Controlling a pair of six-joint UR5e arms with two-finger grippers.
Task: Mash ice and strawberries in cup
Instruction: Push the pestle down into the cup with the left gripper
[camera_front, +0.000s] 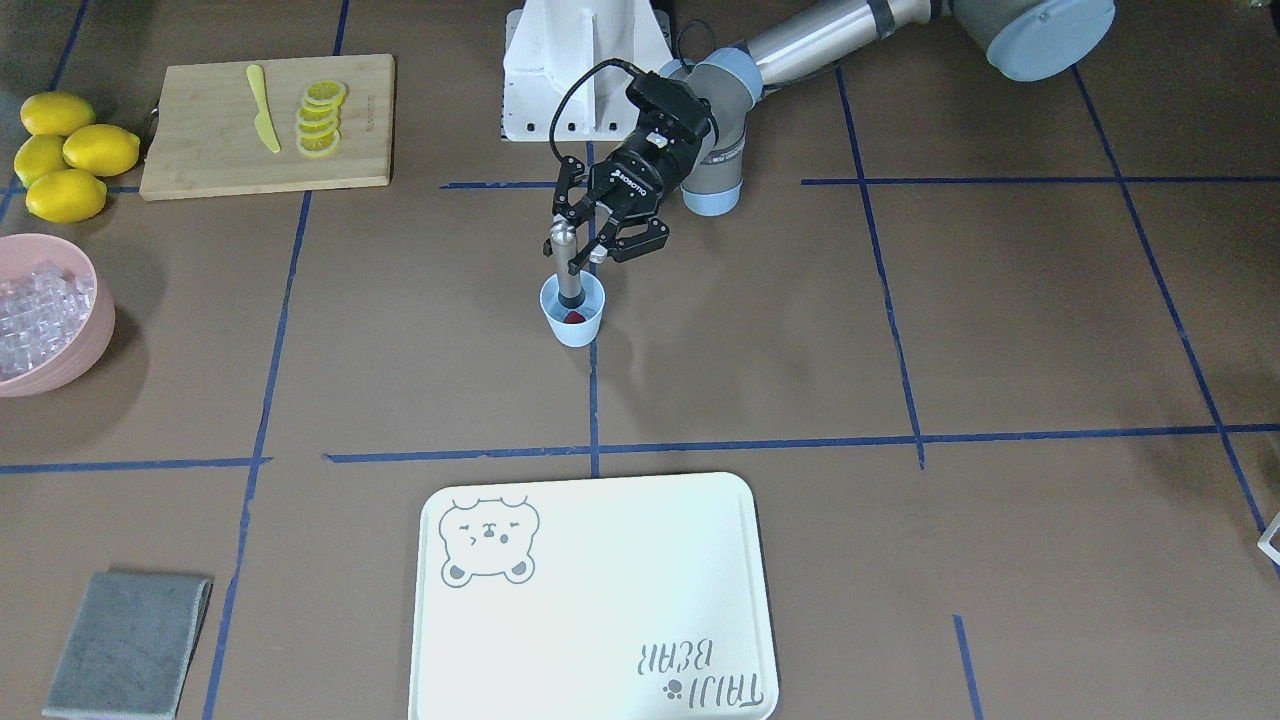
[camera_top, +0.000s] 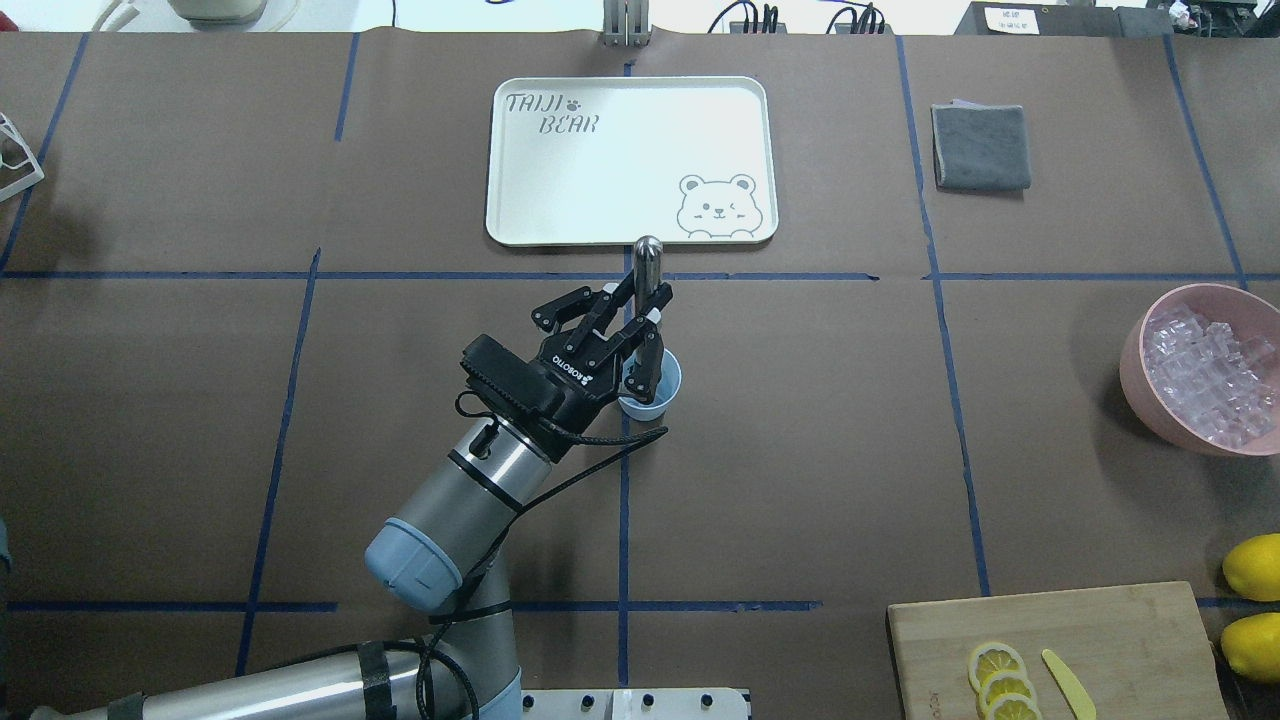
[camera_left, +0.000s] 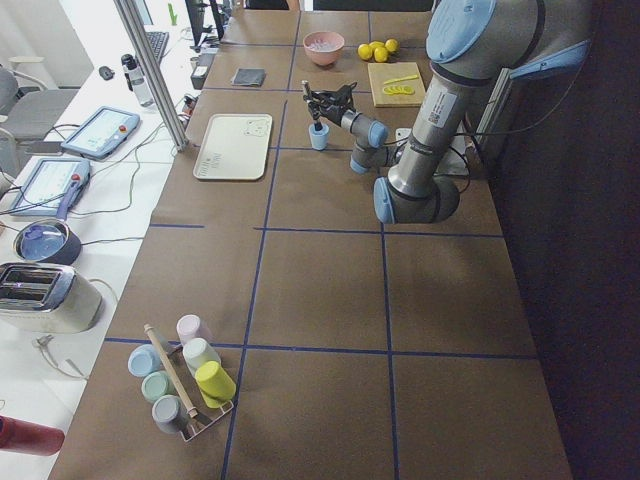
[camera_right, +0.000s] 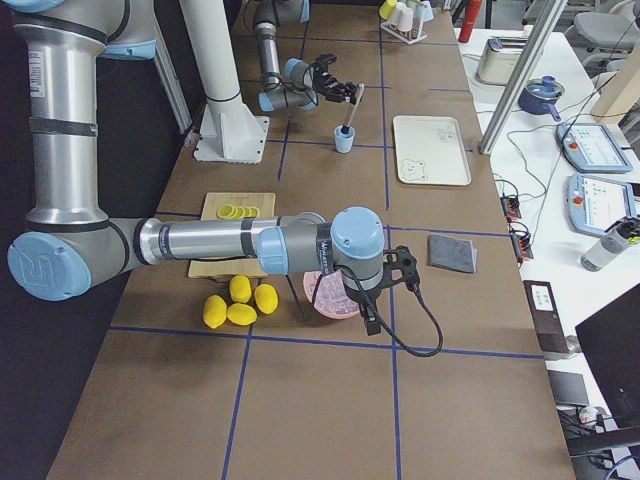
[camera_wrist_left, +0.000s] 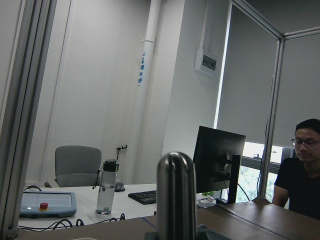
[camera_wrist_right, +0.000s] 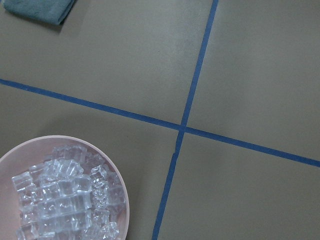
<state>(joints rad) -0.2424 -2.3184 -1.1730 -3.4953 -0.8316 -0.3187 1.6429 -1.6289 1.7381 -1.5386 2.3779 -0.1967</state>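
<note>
Centre of the front-facing view: the left gripper (camera_front: 580, 247) is clenched on a metal muddler (camera_front: 570, 288) standing in the light blue cup (camera_front: 576, 331), with a strawberry (camera_front: 573, 317) at its bottom. Ice (camera_front: 35, 310) fills the pink bowl (camera_front: 100, 332) at the left edge. The right gripper is open and empty.
</note>
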